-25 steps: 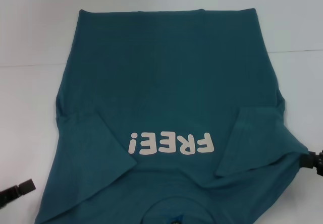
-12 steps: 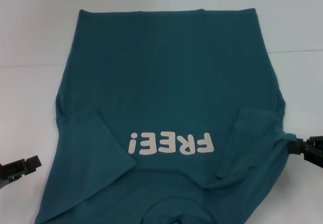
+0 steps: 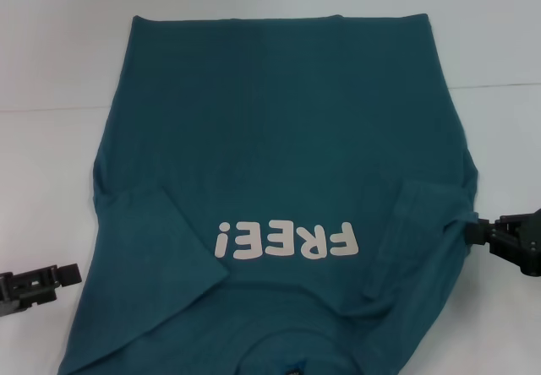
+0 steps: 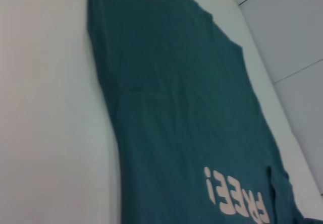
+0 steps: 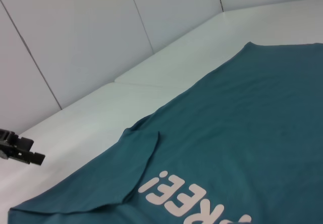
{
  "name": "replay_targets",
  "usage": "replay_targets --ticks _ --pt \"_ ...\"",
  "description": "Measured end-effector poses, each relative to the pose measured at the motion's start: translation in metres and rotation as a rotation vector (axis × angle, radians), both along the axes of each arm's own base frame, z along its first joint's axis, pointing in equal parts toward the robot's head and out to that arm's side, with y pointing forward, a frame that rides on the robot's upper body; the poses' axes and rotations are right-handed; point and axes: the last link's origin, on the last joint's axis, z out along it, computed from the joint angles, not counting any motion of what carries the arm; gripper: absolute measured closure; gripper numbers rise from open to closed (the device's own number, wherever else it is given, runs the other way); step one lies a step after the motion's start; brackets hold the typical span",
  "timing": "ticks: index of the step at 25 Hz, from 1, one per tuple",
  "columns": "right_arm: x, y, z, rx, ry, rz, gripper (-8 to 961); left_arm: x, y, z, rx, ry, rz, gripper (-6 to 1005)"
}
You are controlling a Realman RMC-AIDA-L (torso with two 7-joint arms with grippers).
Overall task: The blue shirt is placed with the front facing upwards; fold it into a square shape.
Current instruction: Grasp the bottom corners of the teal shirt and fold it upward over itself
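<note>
White table point(image 3: 51, 54) carries the blue shirt point(image 3: 279, 138), spread print-up with sleeves folded in. Our right hand point(image 3: 470, 231) pinches its side edge; our left hand point(image 3: 74, 272) sits just beside the shirt, grip unclear. Uneven lifting could skew the fold.

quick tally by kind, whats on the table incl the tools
shirt: 1
tools: 2, left tool by the shirt's left edge, right tool at its right edge
table: 1
total: 4

Blue shirt point(image 3: 279, 164) lies flat, sleeves folded inward
</note>
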Motion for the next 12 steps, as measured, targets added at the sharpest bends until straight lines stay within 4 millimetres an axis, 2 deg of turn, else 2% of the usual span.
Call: replay_targets --ticks 5,11,12 --pt "0.000 0.004 -0.004 0.001 -0.017 -0.007 915 -0.004 0.001 0.004 -0.008 0.026 0.020 262" --pt "0.003 0.005 -0.014 -0.021 -0.045 -0.030 915 -0.007 -0.001 0.006 -0.048 0.063 0.036 99" --pt "0.005 0.005 -0.015 -0.021 -0.048 -0.037 915 -0.007 -0.002 0.006 -0.058 0.065 0.033 99"
